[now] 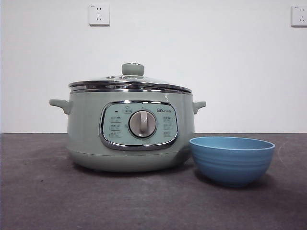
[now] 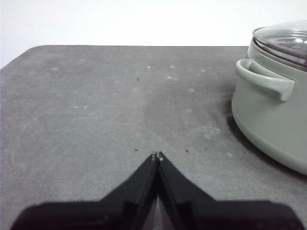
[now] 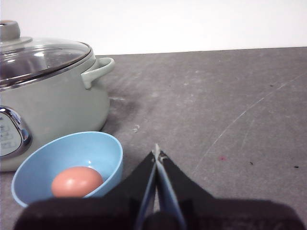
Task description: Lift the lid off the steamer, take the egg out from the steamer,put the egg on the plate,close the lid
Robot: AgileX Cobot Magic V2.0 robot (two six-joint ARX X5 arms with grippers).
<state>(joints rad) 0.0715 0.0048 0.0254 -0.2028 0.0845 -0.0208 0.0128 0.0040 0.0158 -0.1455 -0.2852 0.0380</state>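
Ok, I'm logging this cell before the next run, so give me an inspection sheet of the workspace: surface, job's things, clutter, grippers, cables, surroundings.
Surface: dark grey table, with pale scuffs and a few specks.
Steamer: upright, dial facing the front camera.
Lid: seated on the steamer's rim.
Plate: beside the steamer; the right wrist view shows a brown egg inside it.
Clutter: nothing seen.
Left gripper: shut, empty, low over bare table beside the steamer's handle.
Right gripper: shut, empty, next to the plate.
Cables: nothing seen.
Surroundings: white wall with two sockets.
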